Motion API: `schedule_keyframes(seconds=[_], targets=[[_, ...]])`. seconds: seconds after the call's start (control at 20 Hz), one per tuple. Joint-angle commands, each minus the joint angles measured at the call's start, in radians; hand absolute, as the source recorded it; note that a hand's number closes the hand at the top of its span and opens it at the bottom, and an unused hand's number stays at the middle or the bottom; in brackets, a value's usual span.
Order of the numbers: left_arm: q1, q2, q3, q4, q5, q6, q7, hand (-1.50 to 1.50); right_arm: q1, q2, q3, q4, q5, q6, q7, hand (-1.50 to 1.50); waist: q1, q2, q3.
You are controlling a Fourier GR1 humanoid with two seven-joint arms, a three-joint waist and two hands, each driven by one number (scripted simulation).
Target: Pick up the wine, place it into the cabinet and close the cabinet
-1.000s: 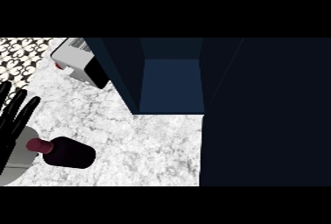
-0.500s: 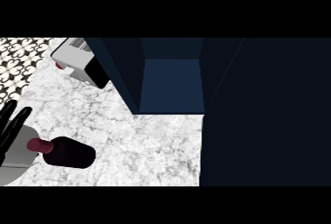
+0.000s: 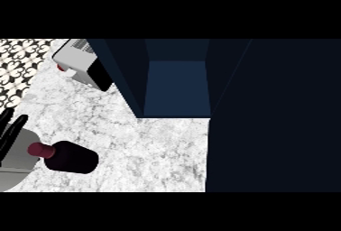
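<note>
1. The left hand (image 3: 12, 131) is sinking toward the view's left edge, its fingers straight and holding nothing.
2. The wine (image 3: 70, 156) is standing untouched on the counter (image 3: 160, 149), just beside that hand.
3. The cabinet (image 3: 177, 85) is waiting open beyond, so pickup is probably still pending.

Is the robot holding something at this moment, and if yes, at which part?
Nothing is held. The left hand is open at the view's left edge, fingers up, beside the wine bottle standing on the counter. The right hand does not show.
</note>
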Motion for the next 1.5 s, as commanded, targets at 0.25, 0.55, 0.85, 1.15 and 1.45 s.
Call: schedule_keyframes(seconds=[0.25, 0.55, 0.85, 1.15, 1.45], targets=[[0.071, -0.035, 0.072, 0.075, -0.049, -0.095, -0.052, -1.50, -0.031, -0.007, -0.014, -0.088, -0.021, -0.024, 0.110, -1.50, 0.000, 0.000, 0.000], [0.064, -0.034, 0.122, 0.139, -0.093, -0.150, -0.102, -1.50, 0.045, 0.011, -0.035, -0.056, -0.018, 0.043, 0.014, -1.50, -0.001, 0.000, 0.000], [-0.016, 0.047, 0.190, 0.321, -0.106, -0.221, -0.127, -1.50, -0.040, 0.002, -0.072, 0.027, -0.047, 0.046, 0.025, -1.50, -0.001, 0.001, 0.000], [-0.023, 0.021, 0.175, 0.434, -0.184, -0.278, -0.188, -1.50, -0.051, 0.036, 0.002, -0.055, 0.011, -0.008, 0.108, -1.50, 0.000, 0.000, 0.000], [0.029, -0.018, 0.188, 0.479, -0.290, -0.327, -0.293, -1.50, -0.071, 0.036, -0.029, -0.031, 0.001, -0.002, 0.094, -1.50, 0.002, 0.000, 0.000]])
